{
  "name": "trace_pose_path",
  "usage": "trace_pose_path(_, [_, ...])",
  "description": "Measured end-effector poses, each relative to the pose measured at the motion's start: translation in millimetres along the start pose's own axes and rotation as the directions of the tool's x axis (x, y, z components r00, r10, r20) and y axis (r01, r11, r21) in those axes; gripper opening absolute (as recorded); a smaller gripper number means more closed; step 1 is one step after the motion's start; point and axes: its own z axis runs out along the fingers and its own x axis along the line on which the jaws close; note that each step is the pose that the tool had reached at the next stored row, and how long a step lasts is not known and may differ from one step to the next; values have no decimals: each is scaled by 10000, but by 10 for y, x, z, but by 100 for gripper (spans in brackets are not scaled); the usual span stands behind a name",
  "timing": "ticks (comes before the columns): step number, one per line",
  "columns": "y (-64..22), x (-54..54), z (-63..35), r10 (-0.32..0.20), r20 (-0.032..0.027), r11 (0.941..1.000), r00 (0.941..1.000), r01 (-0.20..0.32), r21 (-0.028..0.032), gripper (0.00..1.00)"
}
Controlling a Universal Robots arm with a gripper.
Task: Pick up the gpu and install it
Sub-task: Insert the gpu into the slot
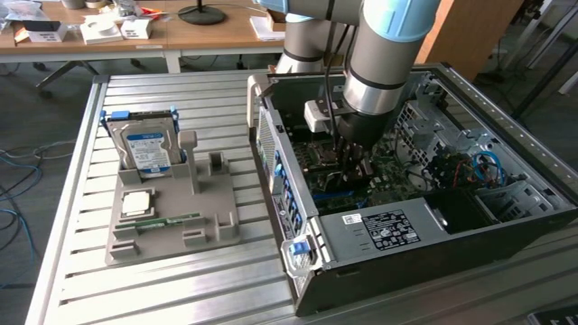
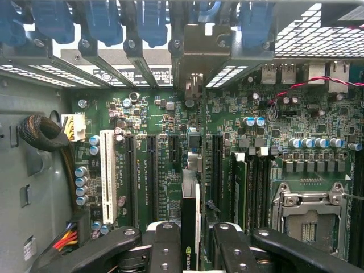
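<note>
In the wrist view the gpu [image 2: 190,230] is seen edge-on, a thin dark card with a green logo. It stands upright over the motherboard [image 2: 153,114], and its grey metal end bracket [image 2: 193,54] reaches the rear slot openings of the case. My gripper [image 2: 190,244] is shut on the card, with one black finger [image 2: 165,244] on each side of it. The exterior view has the arm reaching down into the open computer case [image 1: 380,227], with the gripper [image 1: 352,166] low over the board.
A white expansion slot [image 2: 107,173] and black slots lie beside the card. A CPU socket [image 2: 310,219] is further off. On the exterior view's left, a grey holder [image 1: 172,217] carries a hard drive [image 1: 149,145], a processor chip [image 1: 135,203] and a memory stick [image 1: 167,221].
</note>
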Motion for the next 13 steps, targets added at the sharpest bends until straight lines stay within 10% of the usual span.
trace_pose_path(13, [-1, 0, -6, -75, 27, 10000, 10000, 75, 0, 26])
